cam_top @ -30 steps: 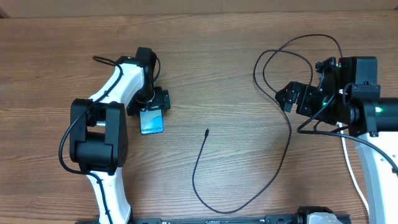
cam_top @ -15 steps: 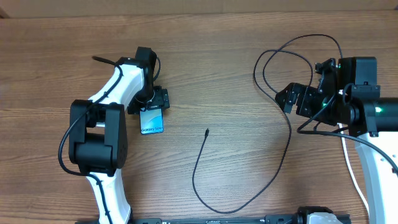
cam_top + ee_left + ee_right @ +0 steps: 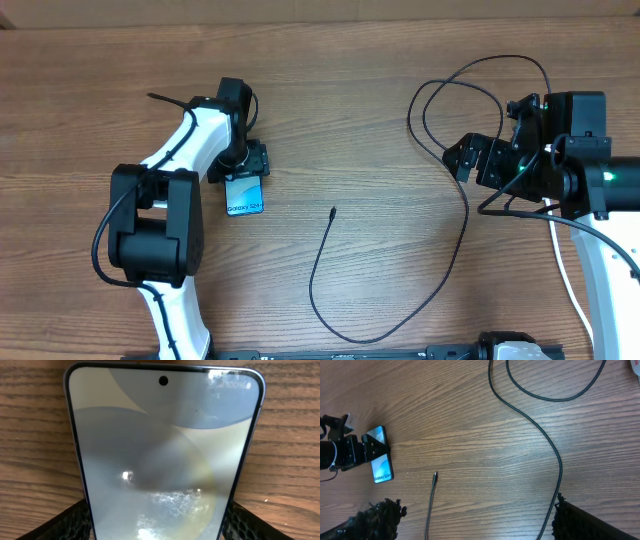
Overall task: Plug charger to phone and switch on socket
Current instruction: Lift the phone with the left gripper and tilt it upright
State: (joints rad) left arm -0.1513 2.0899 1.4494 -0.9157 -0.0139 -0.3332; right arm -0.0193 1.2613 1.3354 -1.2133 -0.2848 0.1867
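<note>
The phone point(image 3: 245, 196) lies flat on the wooden table, light blue screen up, dark text at its near short edge. My left gripper point(image 3: 245, 176) straddles its far half. In the left wrist view the phone point(image 3: 165, 460) fills the frame and both black fingers point(image 3: 75, 522) press against its long edges. The charger shows as a thin black cable point(image 3: 440, 270) looping over the right half, its connector tip point(image 3: 332, 211) lying free right of the phone. My right gripper point(image 3: 458, 160) hovers open over the cable point(image 3: 555, 460), holding nothing. The socket is out of view.
A thin white cord point(image 3: 568, 275) runs down beside the right arm's white base. The cable's far loops point(image 3: 480, 75) lie near the back edge of the table. In the right wrist view the phone point(image 3: 382, 467) and connector tip point(image 3: 435, 475) sit far left.
The left gripper's fingers have narrowed onto the phone's sides and the arm has shifted slightly. The phone, the cable and the right arm have not moved.
</note>
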